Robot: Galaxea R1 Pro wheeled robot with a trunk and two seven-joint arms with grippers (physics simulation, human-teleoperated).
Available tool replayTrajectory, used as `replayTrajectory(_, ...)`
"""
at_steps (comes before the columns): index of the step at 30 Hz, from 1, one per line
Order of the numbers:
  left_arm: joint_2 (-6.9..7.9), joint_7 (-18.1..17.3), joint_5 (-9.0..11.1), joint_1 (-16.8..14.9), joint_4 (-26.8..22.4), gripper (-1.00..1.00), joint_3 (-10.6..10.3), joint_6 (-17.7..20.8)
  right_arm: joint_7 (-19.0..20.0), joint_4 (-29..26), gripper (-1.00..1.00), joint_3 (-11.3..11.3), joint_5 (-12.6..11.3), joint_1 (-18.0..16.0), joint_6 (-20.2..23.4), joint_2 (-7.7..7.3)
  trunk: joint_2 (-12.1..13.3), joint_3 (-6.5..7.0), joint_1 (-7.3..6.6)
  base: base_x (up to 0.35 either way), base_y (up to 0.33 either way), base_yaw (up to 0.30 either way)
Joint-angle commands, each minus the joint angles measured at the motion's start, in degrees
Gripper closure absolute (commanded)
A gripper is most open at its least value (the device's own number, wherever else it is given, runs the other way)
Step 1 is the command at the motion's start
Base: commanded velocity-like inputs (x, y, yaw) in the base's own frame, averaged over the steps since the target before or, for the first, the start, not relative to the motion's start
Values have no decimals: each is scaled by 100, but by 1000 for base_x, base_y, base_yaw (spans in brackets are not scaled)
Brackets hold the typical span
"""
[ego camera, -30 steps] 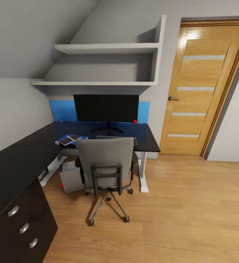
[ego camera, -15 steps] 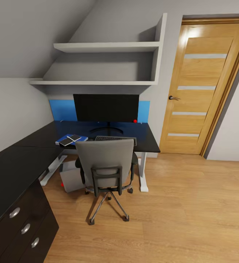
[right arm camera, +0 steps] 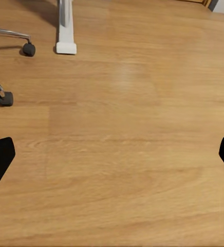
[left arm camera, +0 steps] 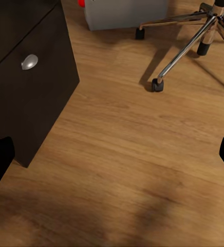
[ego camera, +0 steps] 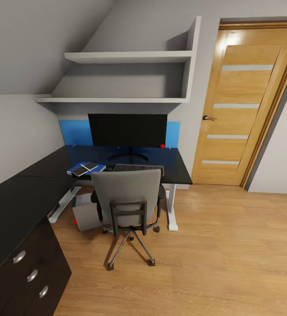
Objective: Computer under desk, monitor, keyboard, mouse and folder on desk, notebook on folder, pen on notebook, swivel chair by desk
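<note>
Blue folder [ego camera: 85, 167] lies on the desk [ego camera: 174, 169] left of the keyboard [ego camera: 138, 167], the notebook [ego camera: 89, 166] stacked on it. Both grippers, left [left arm camera: 112, 157] and right [right arm camera: 112, 157], hang wide open over the floor, holding nothing.

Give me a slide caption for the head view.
Chair pushed up to the desk; monitor, keyboard and folder on top, computer underneath.
</note>
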Motion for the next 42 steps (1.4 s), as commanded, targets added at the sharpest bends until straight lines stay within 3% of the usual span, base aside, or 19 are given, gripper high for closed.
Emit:
replayTrajectory(1,-3,-15,-4,-3,0,-100,37,-15,-29,11,-100,51,-22,-5,-10,4,-3,-6,0,0,0,0)
replayTrajectory(7,39,-4,3,-3,-1,-100,49,310,-26,3,-100,56,-22,-5,-6,15,-3,-6,0,0,0,0)
replayTrajectory(18,160,-46,-12,-3,-27,-100,31,1545,-25,5,-100,51,-22,-5,-5,12,-3,-6,0,0,0,0)
replayTrajectory(42,105,-33,-7,-3,-33,-100,48,1634,-25,4,-100,50,-22,-5,-5,17,-3,-6,0,0,0,0)
